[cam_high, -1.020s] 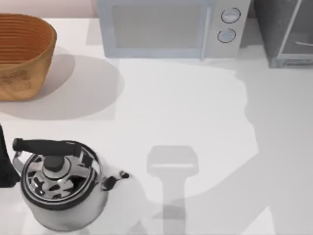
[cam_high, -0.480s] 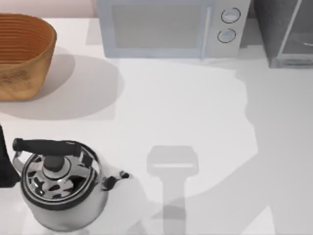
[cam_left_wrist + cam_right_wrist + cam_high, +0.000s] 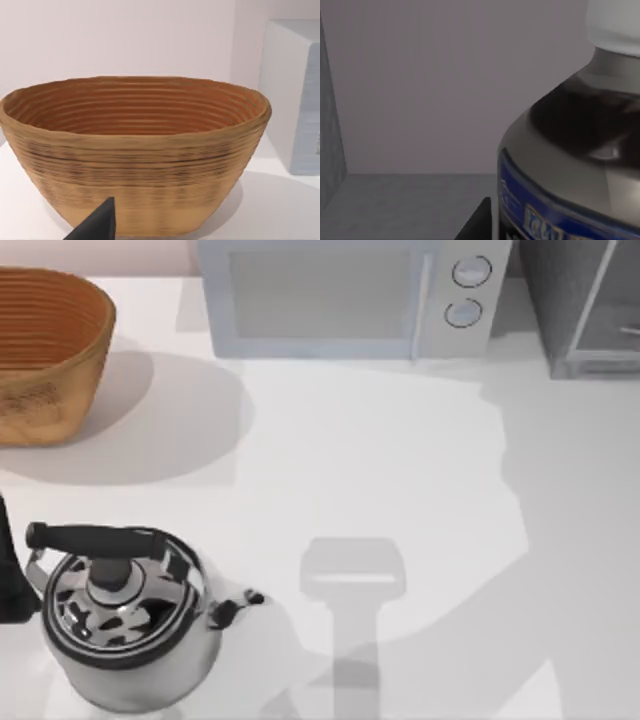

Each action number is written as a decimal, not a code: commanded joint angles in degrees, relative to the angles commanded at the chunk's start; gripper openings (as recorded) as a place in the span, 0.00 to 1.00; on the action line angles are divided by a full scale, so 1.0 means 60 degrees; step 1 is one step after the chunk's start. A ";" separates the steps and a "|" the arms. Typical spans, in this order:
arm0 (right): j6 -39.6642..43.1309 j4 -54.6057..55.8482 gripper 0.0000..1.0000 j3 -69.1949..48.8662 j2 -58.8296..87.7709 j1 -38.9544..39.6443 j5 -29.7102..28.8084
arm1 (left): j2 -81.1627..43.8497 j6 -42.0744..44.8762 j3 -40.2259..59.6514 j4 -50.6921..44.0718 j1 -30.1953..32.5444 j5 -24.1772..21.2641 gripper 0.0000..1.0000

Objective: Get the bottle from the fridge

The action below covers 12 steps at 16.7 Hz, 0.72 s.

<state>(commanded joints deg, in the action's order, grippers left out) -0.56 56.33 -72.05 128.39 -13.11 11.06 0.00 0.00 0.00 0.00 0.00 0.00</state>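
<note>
Two arms: I run both AgileX arms at one white table (image 3: 400,460), listed here from the table's left to its right.
Left arm: a dark piece of it sits at the table's far-left edge, near side, just left of the kettle.
Left gripper: one dark fingertip (image 3: 97,225) shows in my left wrist view, in front of the basket; I cannot tell whether this claw is open or closed.
Basket: woven, tan basket (image 3: 45,350) at the far left of the table, standing upright.
Kettle: shiny steel kettle (image 3: 125,625) at the near left, black handle across its top, spout toward the right.
Microwave: pale microwave (image 3: 340,300) along the far edge, centre, with two round knobs at its right end.
Fridge: dark grey fridge (image 3: 560,300) at the far right corner, right of the microwave.
Bottle: the bottle (image 3: 580,150) stands upright on the fridge's grey floor, white cap up, blue label below a silvery shoulder, very close to my right wrist camera.
Right gripper: a dark fingertip (image 3: 477,222) shows just beside the bottle's label; open or closed, I cannot tell.
</note>
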 joint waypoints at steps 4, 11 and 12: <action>-0.0018 -0.0033 0.00 0.0004 -0.0042 -0.0029 0.0002 | 0.0000 0.0000 0.0000 0.0000 0.0000 0.0000 1.00; -0.0020 -0.1199 0.00 -0.0294 -0.0861 -0.0033 0.0008 | 0.0000 0.0000 0.0000 0.0000 0.0000 0.0000 1.00; -0.0022 -0.1405 0.00 -0.0347 -0.0995 -0.0031 0.0011 | 0.0000 0.0000 0.0000 0.0000 0.0000 0.0000 1.00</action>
<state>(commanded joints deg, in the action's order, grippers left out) -0.69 47.90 -74.13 122.42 -13.30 11.12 0.00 0.00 0.00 0.00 0.00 0.00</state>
